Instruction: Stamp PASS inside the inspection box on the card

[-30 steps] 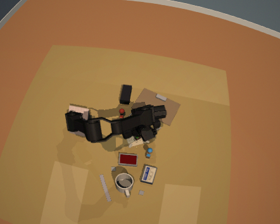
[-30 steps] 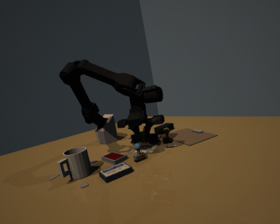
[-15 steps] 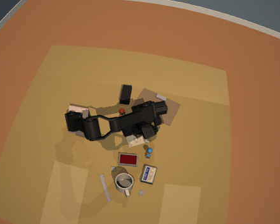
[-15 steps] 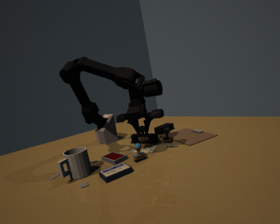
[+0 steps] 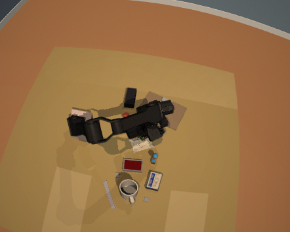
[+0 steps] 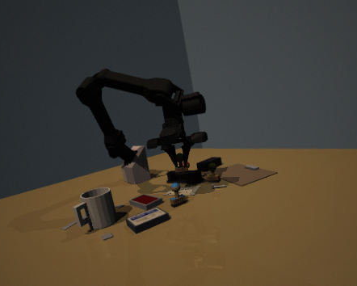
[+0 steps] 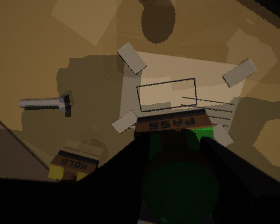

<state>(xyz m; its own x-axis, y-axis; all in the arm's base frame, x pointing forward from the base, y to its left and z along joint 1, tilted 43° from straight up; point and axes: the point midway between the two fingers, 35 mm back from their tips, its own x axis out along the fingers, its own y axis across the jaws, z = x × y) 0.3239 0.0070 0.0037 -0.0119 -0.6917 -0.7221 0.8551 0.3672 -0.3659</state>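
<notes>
My gripper [image 5: 142,134] [image 6: 181,166] [image 7: 174,142] is shut on the green-knobbed PASS stamp [image 6: 182,170] [image 7: 177,123]. It holds the stamp upright above the card [image 5: 141,146] [image 6: 184,191] [image 7: 216,75], which is taped at its corners. In the wrist view the stamp appears just below the inspection box [image 7: 166,82], over the card's near edge. The box's outline shows whole, and I see no letters inside it; the stamp's underside is hidden. The red ink pad [image 5: 132,165] [image 6: 145,200] lies open beside the card, toward the mug.
A blue-knobbed stamp [image 5: 155,156] [image 6: 175,187] and a HOLD stamp [image 6: 212,174] [image 7: 73,164] stand near the card. A red knob [image 5: 126,115] shows beside the arm. A labelled box [image 5: 154,180] [image 6: 148,218], a mug [image 5: 128,189] [image 6: 98,208], a black block [image 5: 130,97] and a brown board [image 5: 177,115] [image 6: 246,178] lie around.
</notes>
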